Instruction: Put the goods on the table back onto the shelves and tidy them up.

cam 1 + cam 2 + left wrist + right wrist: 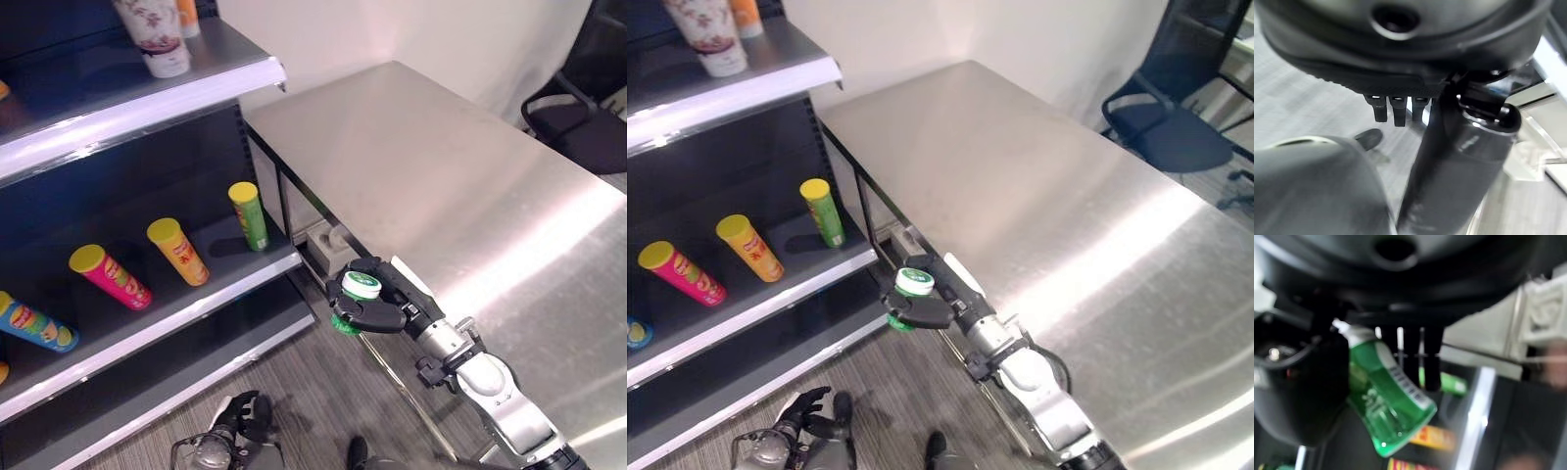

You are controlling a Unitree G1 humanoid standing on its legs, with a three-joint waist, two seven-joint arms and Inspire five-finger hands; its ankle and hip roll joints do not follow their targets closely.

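Fingers point(364, 315) of the right hand point(377, 299) curl round a green can point(355, 299) with a white-and-green lid, thumb on one side and fingers on the other, holding it in the air just off the left edge of the steel table point(451, 186), above the wood-look floor point(313, 392). In the right wrist view the can point(1388, 404) is green with a white band and hangs below the palm.

Going left to right: the dark shelf unit point(59, 196) stands on the left. Its middle board point(196, 299) has a pale front edge and carries a blue can point(34, 328) at the far left, then a pink can point(110, 276) with a yellow lid, an orange can point(178, 251) with a yellow lid, and a green can on the shelf point(250, 215), upright nearest the table. Open board shows between these cans. On the upper shelf point(147, 108) stand a white patterned cup point(155, 34) and an orange item point(188, 15) behind it.

Between the shelf and the table lies a narrow gap; the held can hangs in front of it, near the middle board's right end. A black office chair point(1166, 132) stands beyond the table's far right side.

Low by the floor, the left hand point(245, 416) hangs beside the shelf base; its fingers point(1394, 108) look loosely bent around nothing, though the view is poor.
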